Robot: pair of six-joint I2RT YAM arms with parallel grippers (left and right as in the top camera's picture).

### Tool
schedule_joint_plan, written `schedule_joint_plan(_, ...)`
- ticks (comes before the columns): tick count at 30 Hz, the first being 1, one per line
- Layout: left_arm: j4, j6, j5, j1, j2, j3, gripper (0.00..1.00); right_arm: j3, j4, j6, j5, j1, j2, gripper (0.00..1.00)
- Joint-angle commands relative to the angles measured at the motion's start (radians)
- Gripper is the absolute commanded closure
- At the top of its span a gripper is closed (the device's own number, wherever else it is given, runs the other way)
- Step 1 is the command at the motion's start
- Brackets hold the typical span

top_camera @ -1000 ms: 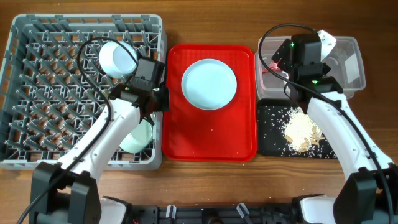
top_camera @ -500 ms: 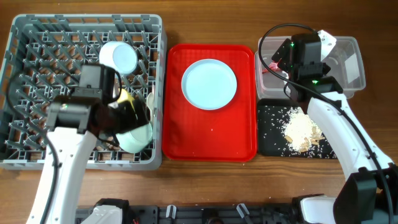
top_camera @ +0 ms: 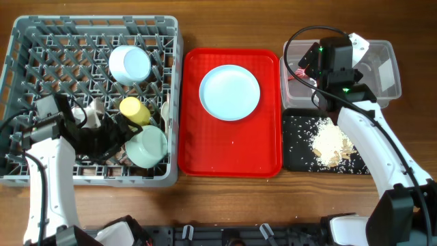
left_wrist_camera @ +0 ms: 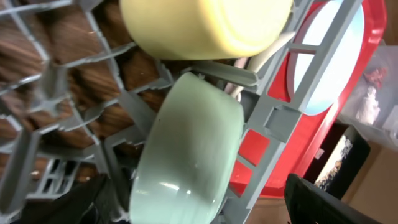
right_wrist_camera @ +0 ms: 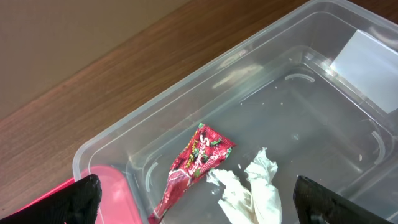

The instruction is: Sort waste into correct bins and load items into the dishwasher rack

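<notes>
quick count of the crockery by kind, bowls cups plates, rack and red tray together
bowls: 2 (light blue bowl, pale green bowl)
cups: 1 (yellow cup)
plates: 1 (light blue plate)
total: 4

Overhead looks straight down on the whole table [top_camera: 225, 188]; left wrist peers close into the rack [left_wrist_camera: 273, 118] (red tray [left_wrist_camera: 255, 152] shared), right wrist into the clear tub [right_wrist_camera: 186, 106]
</notes>
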Motion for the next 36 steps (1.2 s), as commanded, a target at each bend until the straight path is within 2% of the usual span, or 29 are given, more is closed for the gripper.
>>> schedule_joint_plan(1,0.044,0.031,0.035,-0.051,0.018,-0.048,0.16,0.008,0.002,0.007,0.017,-0.003,-0.016,0.00)
schedule_joint_plan(3,0.076,0.023,0.014,-0.075,0.018,-0.077,0.18,0.008,0.002,0.007,0.017,-0.003,-0.016,0.00)
schedule_joint_plan(7,0.082,0.007,-0.041,-0.075,0.017,-0.081,0.27,0.008,0.002,0.007,0.017,-0.003,-0.016,0.00)
schedule_joint_plan(8,0.081,0.007,-0.041,-0.075,0.017,-0.081,0.32,0.008,0.002,0.007,0.017,-0.003,-0.016,0.00)
schedule_joint_plan(9,0.080,0.007,-0.041,-0.075,0.017,-0.081,0.41,0.008,0.002,0.007,0.017,-0.003,-0.016,0.00)
schedule_joint_plan(10,0.080,0.006,-0.041,-0.075,0.017,-0.080,0.38,0.008,0.002,0.007,0.017,-0.003,-0.016,0.00)
schedule_joint_plan(11,0.080,0.000,-0.041,-0.075,0.015,-0.080,0.00,0.008,0.002,0.007,0.017,-0.003,-0.016,0.00)
schedule_joint_plan(17,0.081,0.000,-0.041,-0.075,0.004,-0.079,0.00,0.008,0.002,0.007,0.017,-0.003,-0.016,0.00)
schedule_joint_plan(18,0.077,0.005,-0.041,-0.075,0.004,-0.079,0.03,0.008,0.002,0.007,0.017,-0.003,-0.016,0.01)
schedule_joint_plan(19,0.065,0.023,-0.041,-0.076,0.004,-0.079,0.22,0.008,0.002,0.007,0.017,-0.003,-0.016,0.00)
schedule_joint_plan(20,0.053,0.027,-0.042,-0.078,0.004,-0.079,0.49,0.008,0.002,0.007,0.017,-0.003,-0.016,0.00)
schedule_joint_plan(21,0.045,0.027,-0.051,-0.078,0.004,-0.079,0.67,0.008,0.002,0.007,0.017,-0.003,-0.016,0.00)
schedule_joint_plan(23,0.045,0.027,-0.090,-0.078,0.004,-0.079,0.61,0.008,0.002,0.007,0.017,-0.003,-0.016,0.00)
schedule_joint_plan(36,-0.055,0.023,-0.090,-0.077,-0.004,0.034,0.65,0.008,0.002,0.007,0.017,-0.003,-0.016,0.00)
